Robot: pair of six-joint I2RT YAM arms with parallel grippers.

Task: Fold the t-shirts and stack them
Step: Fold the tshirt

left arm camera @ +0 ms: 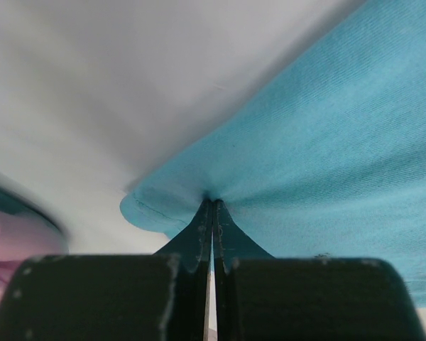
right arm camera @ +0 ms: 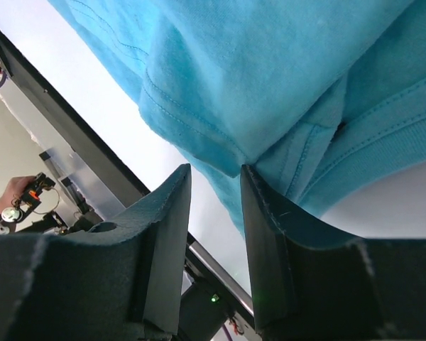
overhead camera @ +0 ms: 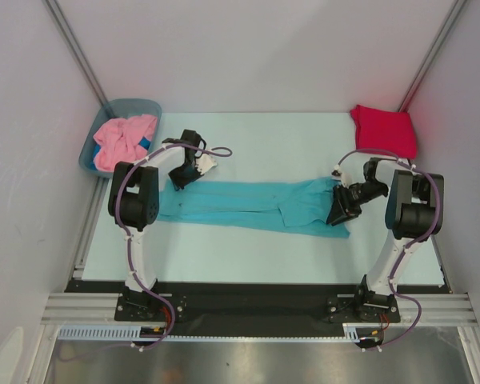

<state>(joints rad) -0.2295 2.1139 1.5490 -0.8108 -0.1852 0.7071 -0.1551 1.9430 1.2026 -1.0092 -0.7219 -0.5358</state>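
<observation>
Turquoise shirt (overhead camera: 240, 204) is the one in work. It lies flat mid-table as a long narrow band running left to right, so the lengthwise fold looks done and the crosswise fold is not.

Left gripper (left arm camera: 212, 204): jaws together, clamped on the band's left end. The cloth puckers at the tips, right by the hem corner, low over the table (overhead camera: 264, 144).

Right gripper (right arm camera: 214, 169): jaws apart, at the band's right end. A folded hem edge sits right at the mouth of the jaws. No cloth shows between the fingers (right arm camera: 169, 234), so I read it as not gripping. Can't tell whether the tips touch the cloth.

Red shirt (overhead camera: 384, 130): folded, far right corner, reads as the base of the stack. Pink shirt (overhead camera: 122, 140): crumpled in the tub (overhead camera: 136, 102), far left, not started.

Progress, my read: about a third. One folded, one mid-fold, at least two to go.

Next move calls for:
- The right jaws need to bite all layers at that end, not just the top hem, before anything lifts.
- Then one end goes over the other to halve the band, kept taut with edges lined up.
- After that, carry it onto red.

Risk: with a one-layer grip the lengthwise fold opens on the lift.
</observation>
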